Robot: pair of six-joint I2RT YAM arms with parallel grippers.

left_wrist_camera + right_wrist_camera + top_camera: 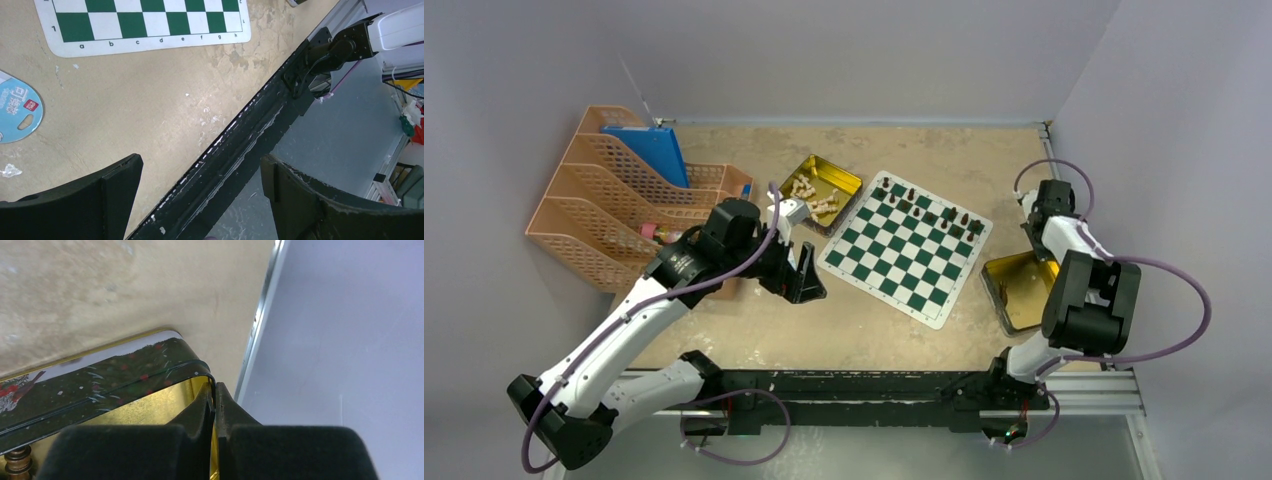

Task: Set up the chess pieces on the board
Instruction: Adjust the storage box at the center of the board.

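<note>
In the overhead view, the board (894,270) is being shown lying flat in the middle of the table. A few dark pieces (949,214) are being kept upright along its far edge, and the remaining squares are being left bare. Just beyond the board's far left corner, pale pieces (802,187) are being held loose in a gold tin (844,175). A second gold tin (1014,295) is being kept just off the board's right side. The right gripper (1032,240) is being held at that tin's far corner, so the right arm is judged the nearer one to it. The left gripper (812,285) is being held high just off the board's left side, with an orange file rack (614,200) farther left of the board.

In the left wrist view, the left gripper's fingers (110,195) are being held wide apart with nothing between them. The board's lettered border (150,42) and nearest squares are being shown, well ahead of the jaws. No piece is being shown here.

In the right wrist view, the right gripper (215,387) is being held with its jaws pressed almost together across the wall (125,372) of the second gold tin. One finger is inside and one outside, so the wall is judged to be pinched. One dark piece (17,462) is being shown inside this tin, off to the left of the jaws. Too little of it is being shown for its long axis to be told.
</note>
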